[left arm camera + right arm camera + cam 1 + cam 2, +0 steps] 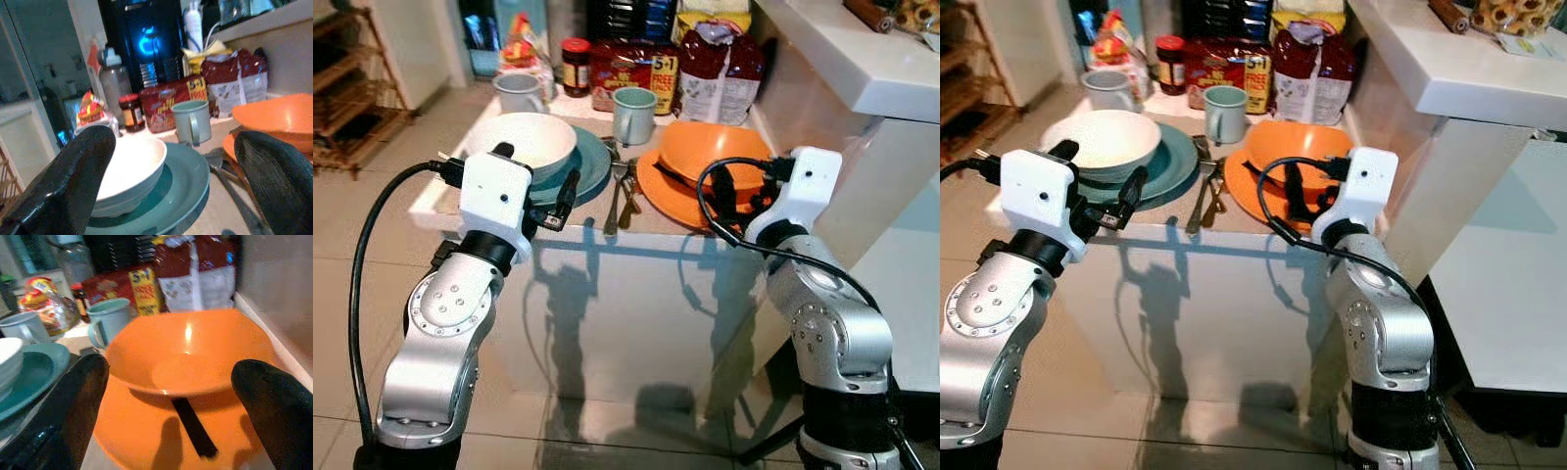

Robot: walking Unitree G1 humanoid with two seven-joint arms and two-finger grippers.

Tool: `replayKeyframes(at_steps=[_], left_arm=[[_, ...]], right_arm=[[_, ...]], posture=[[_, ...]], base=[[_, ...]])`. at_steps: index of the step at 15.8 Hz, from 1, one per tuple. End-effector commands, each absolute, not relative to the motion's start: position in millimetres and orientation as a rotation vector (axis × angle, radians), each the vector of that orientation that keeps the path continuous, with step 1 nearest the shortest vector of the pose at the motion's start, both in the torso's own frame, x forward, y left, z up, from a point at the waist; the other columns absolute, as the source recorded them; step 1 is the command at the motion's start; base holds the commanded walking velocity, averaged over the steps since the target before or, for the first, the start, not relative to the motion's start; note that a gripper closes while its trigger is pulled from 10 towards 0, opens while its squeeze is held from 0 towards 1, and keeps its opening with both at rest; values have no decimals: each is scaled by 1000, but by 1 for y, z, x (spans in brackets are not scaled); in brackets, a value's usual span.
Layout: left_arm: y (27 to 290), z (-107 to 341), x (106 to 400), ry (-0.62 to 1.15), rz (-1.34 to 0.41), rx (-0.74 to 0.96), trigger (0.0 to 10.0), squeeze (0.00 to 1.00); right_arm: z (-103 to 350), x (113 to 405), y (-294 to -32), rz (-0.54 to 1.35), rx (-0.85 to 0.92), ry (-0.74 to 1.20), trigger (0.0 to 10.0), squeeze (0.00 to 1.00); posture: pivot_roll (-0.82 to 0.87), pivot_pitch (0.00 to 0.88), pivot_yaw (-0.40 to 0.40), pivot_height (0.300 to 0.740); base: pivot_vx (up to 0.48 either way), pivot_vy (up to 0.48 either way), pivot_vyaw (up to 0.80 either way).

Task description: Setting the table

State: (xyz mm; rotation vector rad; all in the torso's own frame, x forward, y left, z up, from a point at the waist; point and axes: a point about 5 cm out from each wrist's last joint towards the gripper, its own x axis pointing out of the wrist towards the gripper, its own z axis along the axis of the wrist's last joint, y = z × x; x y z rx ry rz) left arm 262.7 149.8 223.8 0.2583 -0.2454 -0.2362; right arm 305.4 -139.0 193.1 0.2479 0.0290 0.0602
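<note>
A white bowl [524,142] sits on a teal plate [592,162] at the table's front left. To its right an orange bowl [710,147] rests on an orange plate [661,191]. Cutlery [622,196] lies between the two plates. Behind them stand a teal mug [633,113] and a white mug [519,93]. My left gripper [536,181] is open at the table's front edge, level with the white bowl [127,171]. My right gripper [739,191] is open just in front of the orange bowl [190,352], over the orange plate's near rim.
A red-lidded jar [575,66] and food packets [636,73] line the back of the small white table [435,206]. A white counter [862,59] rises close on the right. A wooden rack [342,108] stands at far left. Tiled floor lies below.
</note>
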Motion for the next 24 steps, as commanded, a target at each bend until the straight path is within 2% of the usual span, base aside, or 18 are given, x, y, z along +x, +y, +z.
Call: replayKeyframes(at_steps=[1,4,5,6,12,21,22,23,24], left_arm=[[144,226,261,-263,-274,255,10000,0],[138,227,257,-273,-346,246,10000,0],[135,227,254,-269,-393,236,10000,0],[131,224,251,-249,-456,251,10000,0],[129,224,251,-255,-480,262,10000,0],[127,225,249,-258,-511,274,10000,0],[128,225,248,-257,-508,275,10000,0],[128,225,248,-256,-506,276,10000,0],[128,225,248,-256,-507,275,10000,0]], right_arm=[[192,309,-144,21,252,52,10000,1000],[189,320,-150,-48,316,133,10000,1000],[188,324,-150,-50,340,154,10000,827],[186,331,-150,-55,374,198,10000,0],[188,364,-152,-137,410,287,10000,0],[184,401,-156,-131,644,366,10000,0],[184,402,-155,-127,647,368,5255,0],[184,403,-155,-125,649,370,3843,0],[183,404,-155,-124,655,372,0,0]], posture=[[36,0,-50,740],[38,0,-50,740],[39,0,-51,740],[41,0,-51,740],[47,0,-51,740],[69,0,-53,740],[69,0,-53,740],[68,0,-53,740],[66,0,-52,740]], base=[[0,0,0],[0,0,0],[0,0,0],[0,0,0],[0,0,0],[0,0,0],[0,0,0],[0,0,0],[0,0,0]])
